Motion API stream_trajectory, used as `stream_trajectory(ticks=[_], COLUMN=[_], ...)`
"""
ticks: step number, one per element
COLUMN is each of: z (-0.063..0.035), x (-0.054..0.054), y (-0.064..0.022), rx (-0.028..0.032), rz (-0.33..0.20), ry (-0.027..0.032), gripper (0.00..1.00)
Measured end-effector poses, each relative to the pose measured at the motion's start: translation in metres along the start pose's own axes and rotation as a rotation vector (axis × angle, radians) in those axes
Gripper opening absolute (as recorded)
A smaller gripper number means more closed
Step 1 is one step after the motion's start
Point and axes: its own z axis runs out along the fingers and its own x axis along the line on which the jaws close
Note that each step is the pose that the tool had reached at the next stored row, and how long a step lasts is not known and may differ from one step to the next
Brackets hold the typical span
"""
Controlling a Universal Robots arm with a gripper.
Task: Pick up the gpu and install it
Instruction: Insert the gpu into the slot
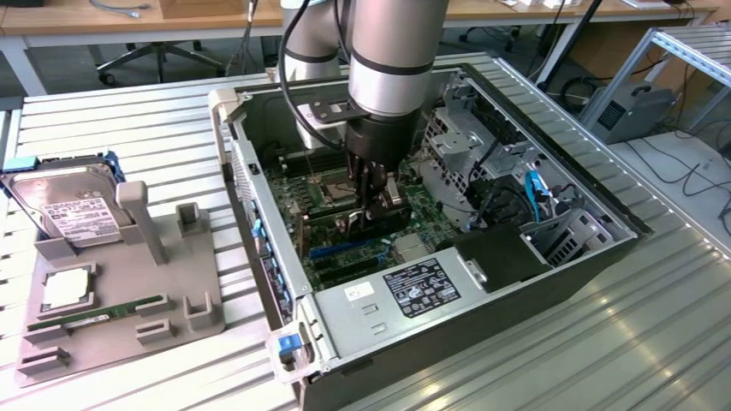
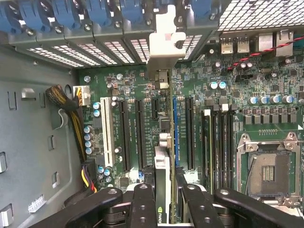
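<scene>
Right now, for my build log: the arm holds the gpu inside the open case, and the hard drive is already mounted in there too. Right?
Not quite. The hard drive still sits on the grey holder outside the case, per the exterior view. The gripper does hold the gpu inside.

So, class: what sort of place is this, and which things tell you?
Probably a robotics lab or workshop: an open computer case lies on a metal-slatted bench, a hard drive waits in a holder, and office desks stand behind.

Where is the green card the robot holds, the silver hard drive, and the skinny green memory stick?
Green gpu card (image 2: 163, 190): wrist view, its top edge.
Silver boxy hard drive (image 1: 71, 208): exterior view, white label.
Narrow green memory stick (image 1: 98, 316): exterior view, its middle.
</scene>
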Motion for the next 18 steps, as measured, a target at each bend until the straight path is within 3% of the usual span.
stream_trajectory(ticks=[18], z=[0.0001], x=[-0.0012], y=[0.0054], rx=[-0.0007], rz=[0.010], ry=[-0.0018], gripper=[0.27])
